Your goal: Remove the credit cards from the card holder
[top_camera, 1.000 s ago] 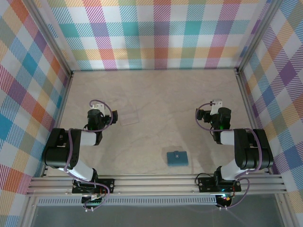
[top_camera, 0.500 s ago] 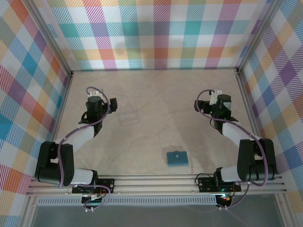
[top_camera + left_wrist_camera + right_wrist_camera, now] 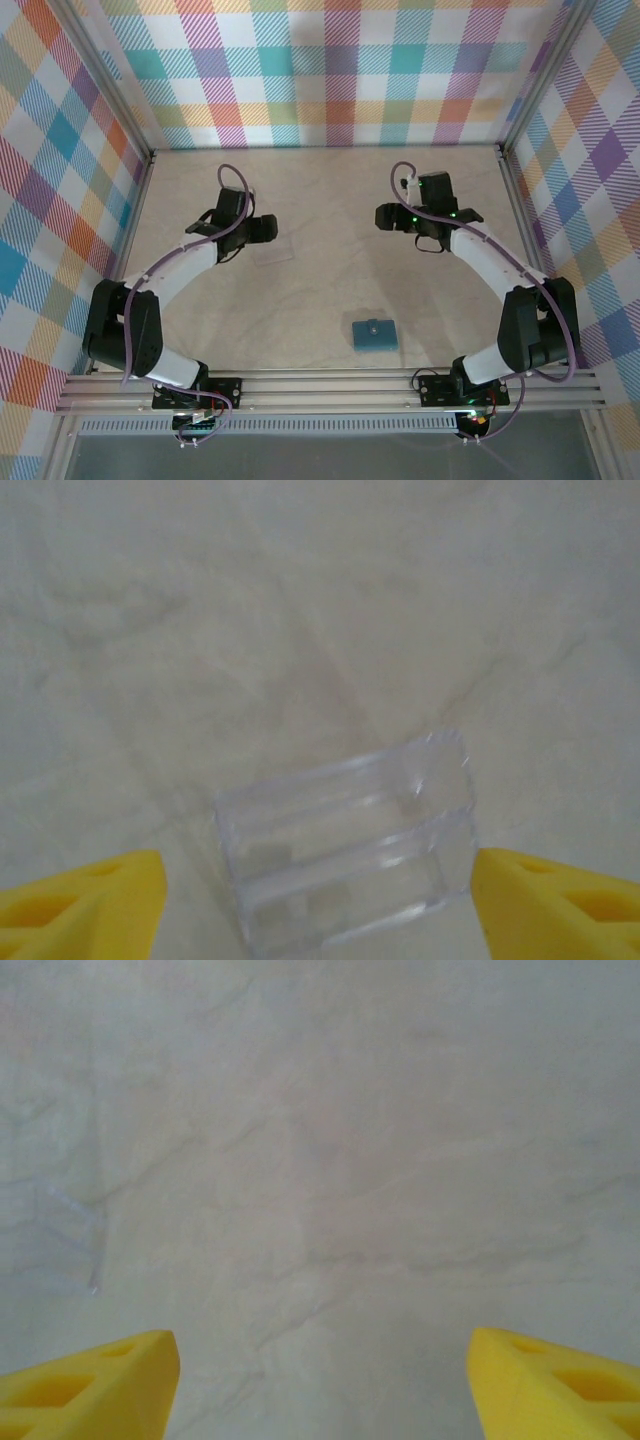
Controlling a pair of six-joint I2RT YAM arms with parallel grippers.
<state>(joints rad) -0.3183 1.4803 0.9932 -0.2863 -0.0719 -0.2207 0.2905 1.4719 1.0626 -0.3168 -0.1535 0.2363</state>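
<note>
The card holder (image 3: 374, 333), a small teal wallet with a snap button on top, lies folded shut on the table near the front edge, between the two arm bases. The credit cards are hidden. My left gripper (image 3: 266, 228) reaches over the left middle of the table, far behind and left of the card holder. In the left wrist view its yellow fingers (image 3: 85, 905) stand open. My right gripper (image 3: 384, 216) hangs over the right middle of the table, pointing left. Its yellow fingers (image 3: 90, 1380) are open above bare table.
A pale see-through plastic tray stands just below the left gripper. It lies between the left fingertips in the wrist view (image 3: 345, 850), and its corner shows in the right wrist view (image 3: 70, 1230). Checked walls (image 3: 320, 70) enclose the marbled table (image 3: 330, 280) on three sides.
Both arms have stretched out from their folded poses towards the table's middle, and the grippers have turned inward to face each other. The card holder has not moved.
</note>
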